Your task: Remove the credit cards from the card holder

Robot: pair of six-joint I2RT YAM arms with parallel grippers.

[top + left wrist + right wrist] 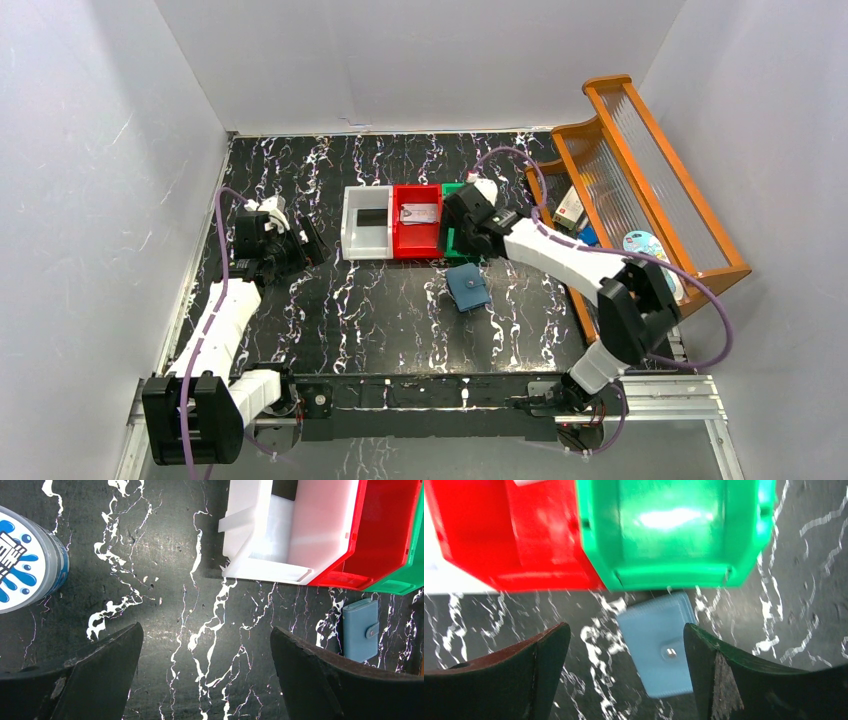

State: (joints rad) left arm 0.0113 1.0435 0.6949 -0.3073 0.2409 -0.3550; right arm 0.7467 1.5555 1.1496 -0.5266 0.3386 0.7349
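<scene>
The card holder [467,288] is a blue wallet lying shut on the black marble table, in front of the green bin [674,530]. It also shows in the left wrist view [360,630] and the right wrist view [656,645], snap tab up. My right gripper [462,235] is open and empty above the green bin's front edge, its jaws [626,627] spread over the wallet. A pale grey card [418,213] lies in the red bin [417,245]. A dark rectangle, likely the black card [372,217], lies in the white bin [350,225]. My left gripper [290,245] is open and empty [206,630] left of the bins.
A round blue-and-white tin [20,565] stands beside the left gripper. A wooden rack [650,170] at the right holds a white-and-red box [570,205], a small blue block [588,237] and an oblong pack [640,243]. White walls enclose the table.
</scene>
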